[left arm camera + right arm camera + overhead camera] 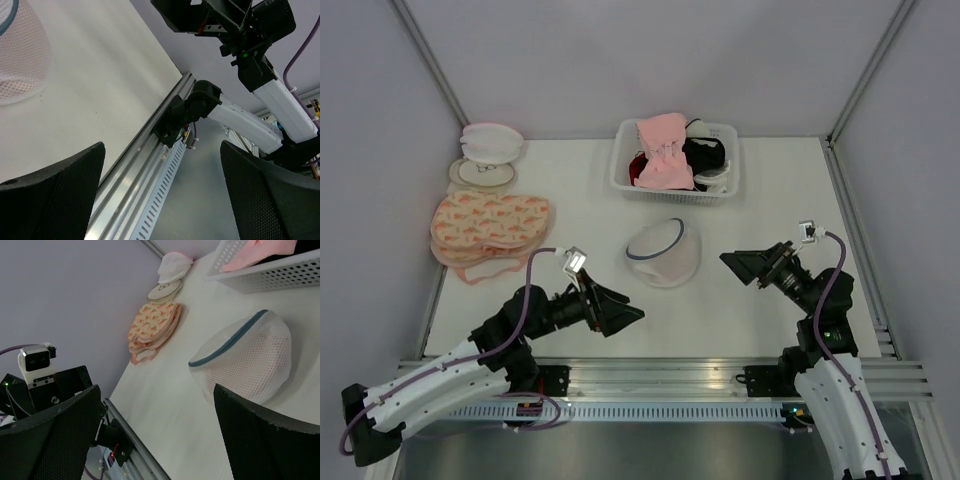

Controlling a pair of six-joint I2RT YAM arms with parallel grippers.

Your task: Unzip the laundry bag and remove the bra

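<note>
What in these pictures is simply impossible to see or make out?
- The bra: unseen in every view; the laundry bag's mesh veils whatever is inside.
- The pull tab: too small to find along the zipper, in the top and right wrist views.
- The bag in the left wrist view: mostly cut off by the top-left corner.
- The basket: piled garments hide those beneath; the right wrist view cuts it at the top edge.

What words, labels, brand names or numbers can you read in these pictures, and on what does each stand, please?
No text can be read.
Laundry bag, basket, patterned bags: no lettering shows.
Disc: a small dark mark, too small to read.
</note>
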